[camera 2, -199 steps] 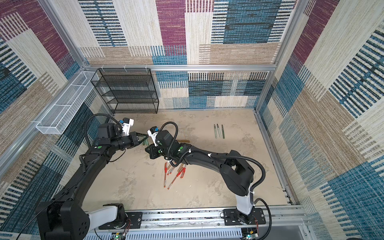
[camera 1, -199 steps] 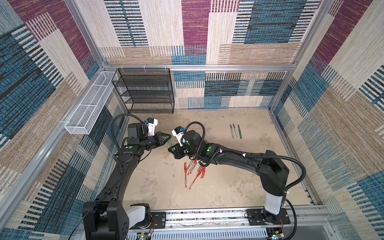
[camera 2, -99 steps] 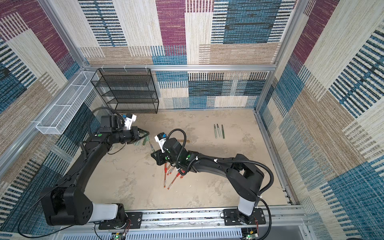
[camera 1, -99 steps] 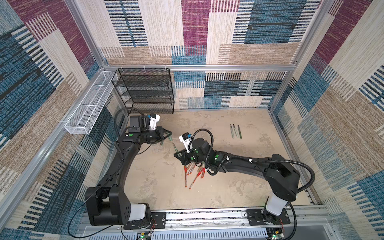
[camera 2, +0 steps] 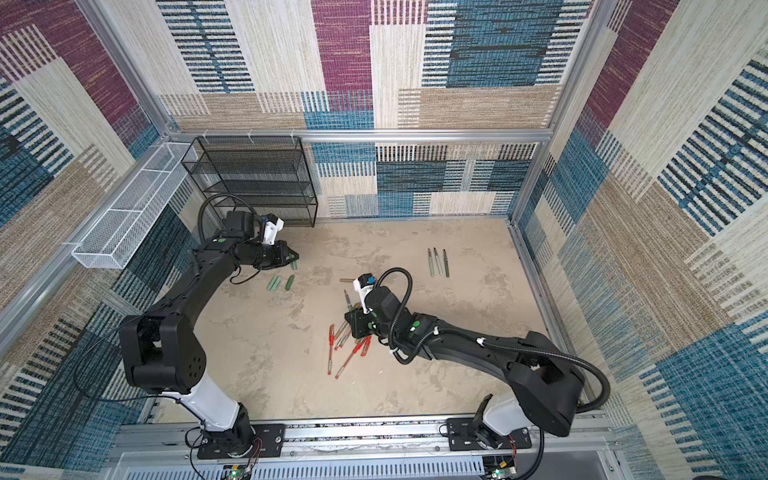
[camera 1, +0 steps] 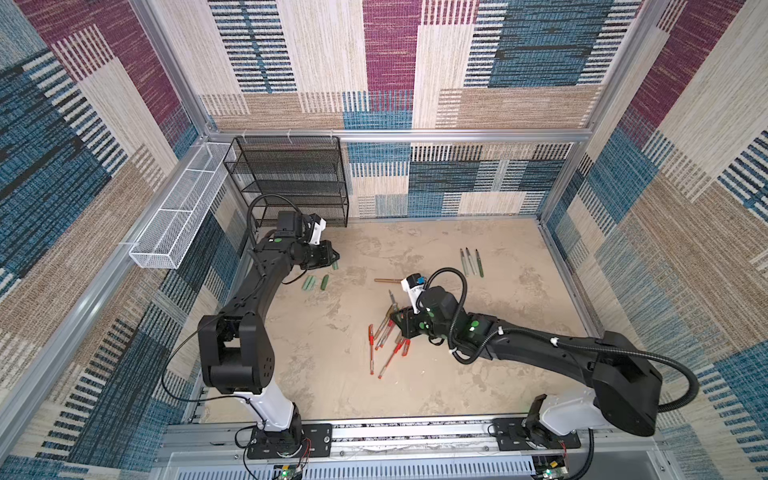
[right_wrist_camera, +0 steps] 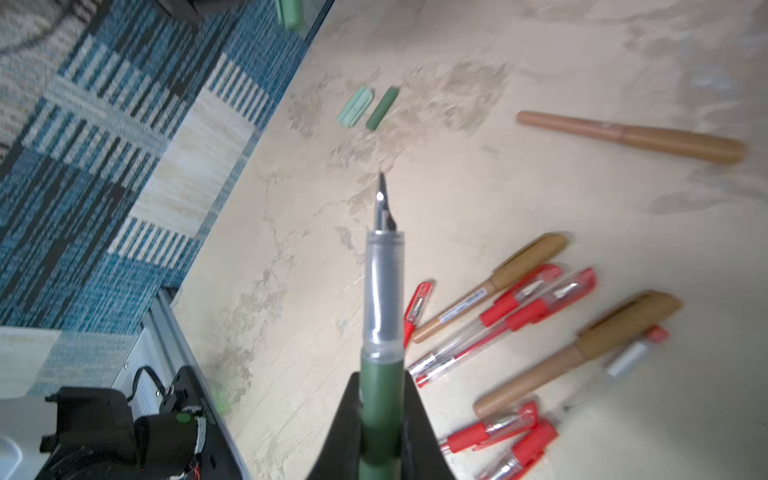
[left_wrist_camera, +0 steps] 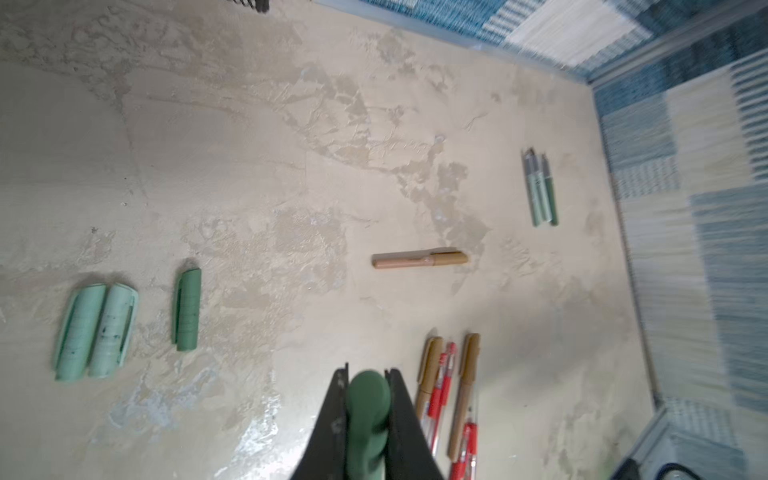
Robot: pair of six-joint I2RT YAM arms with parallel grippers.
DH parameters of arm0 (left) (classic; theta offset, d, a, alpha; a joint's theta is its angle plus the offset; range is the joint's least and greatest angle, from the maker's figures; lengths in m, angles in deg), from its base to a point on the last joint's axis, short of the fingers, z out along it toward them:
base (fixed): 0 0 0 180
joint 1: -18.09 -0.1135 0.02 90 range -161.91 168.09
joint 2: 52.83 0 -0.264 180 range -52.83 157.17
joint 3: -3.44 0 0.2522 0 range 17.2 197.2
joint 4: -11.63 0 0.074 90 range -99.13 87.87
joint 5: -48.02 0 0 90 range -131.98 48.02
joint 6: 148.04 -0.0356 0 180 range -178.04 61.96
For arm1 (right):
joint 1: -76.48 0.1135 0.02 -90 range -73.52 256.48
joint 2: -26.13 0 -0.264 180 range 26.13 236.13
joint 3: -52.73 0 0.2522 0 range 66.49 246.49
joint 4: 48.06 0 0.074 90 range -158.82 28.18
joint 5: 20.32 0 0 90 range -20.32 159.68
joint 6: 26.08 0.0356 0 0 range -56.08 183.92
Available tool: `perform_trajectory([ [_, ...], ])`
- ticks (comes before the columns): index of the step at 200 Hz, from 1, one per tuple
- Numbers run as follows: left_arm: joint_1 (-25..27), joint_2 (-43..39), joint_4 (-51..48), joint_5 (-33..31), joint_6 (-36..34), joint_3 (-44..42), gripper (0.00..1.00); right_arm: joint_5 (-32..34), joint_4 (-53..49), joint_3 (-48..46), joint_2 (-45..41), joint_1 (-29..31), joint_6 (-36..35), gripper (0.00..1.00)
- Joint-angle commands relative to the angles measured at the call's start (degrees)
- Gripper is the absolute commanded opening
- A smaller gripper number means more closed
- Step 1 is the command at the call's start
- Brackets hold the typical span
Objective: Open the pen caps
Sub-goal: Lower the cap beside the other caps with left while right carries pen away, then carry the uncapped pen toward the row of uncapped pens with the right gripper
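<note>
no legible text; print on one brown pen (right_wrist_camera: 490,289) is blurred.

I log one mottled beige surface (camera 1: 457,382). Lying on it:
- Left: two pale mint caps (camera 1: 308,283) touching side by side, with one dark green cap (camera 1: 324,281) just beside them.
- Middle: a capped gold-brown pen (camera 1: 386,281), alone.
- Far right: three slim barrels (camera 1: 471,262), close together.
- Centre: a heap of red and brown pens (camera 1: 384,347).
- Back-left corner: a black mesh rack (camera 1: 291,183).

Black shells cover the left arm (camera 1: 245,307) and right arm (camera 1: 536,347) above white base links (camera 1: 274,405). Small green dots (camera 1: 473,325) mark the joints; black cables (camera 1: 451,269) loop off the wrists. The left gripper (left_wrist_camera: 368,374) and right gripper (right_wrist_camera: 381,376) carry black wedge fingers (left_wrist_camera: 328,424).
</note>
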Motion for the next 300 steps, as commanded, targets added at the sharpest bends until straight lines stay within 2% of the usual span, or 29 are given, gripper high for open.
perform_trajectory([
  [1,1.83,4.08,-5.20,-8.45,-7.72,2.44,0.00,4.43,-2.63,-2.28,-4.92,-1.47,0.89,0.00],
  [31,4.66,11.31,-8.11,-19.90,-11.05,6.03,0.00,8.08,-7.29,-5.26,-12.07,-3.91,2.01,0.00],
  [80,4.95,19.87,-10.97,-24.80,-11.81,12.64,0.00,9.99,-10.12,-8.44,-18.93,-5.40,1.83,0.00],
  [121,5.25,24.82,-12.57,-24.97,-11.73,15.63,0.01,10.35,-10.26,-9.25,-19.74,-5.69,1.94,0.00],
  [202,5.22,28.35,-13.17,-26.82,-10.64,17.47,0.18,9.82,-9.16,-9.57,-19.12,-6.15,1.57,0.00],
  [256,5.13,26.92,-13.52,-26.58,-9.32,17.18,0.26,10.32,-11.36,-8.64,-20.33,-6.26,1.65,0.00],
  [300,5.21,22.03,-13.63,-24.40,-7.37,15.90,0.36,11.25,-12.68,-7.75,-21.84,-6.35,1.31,0.00],
])
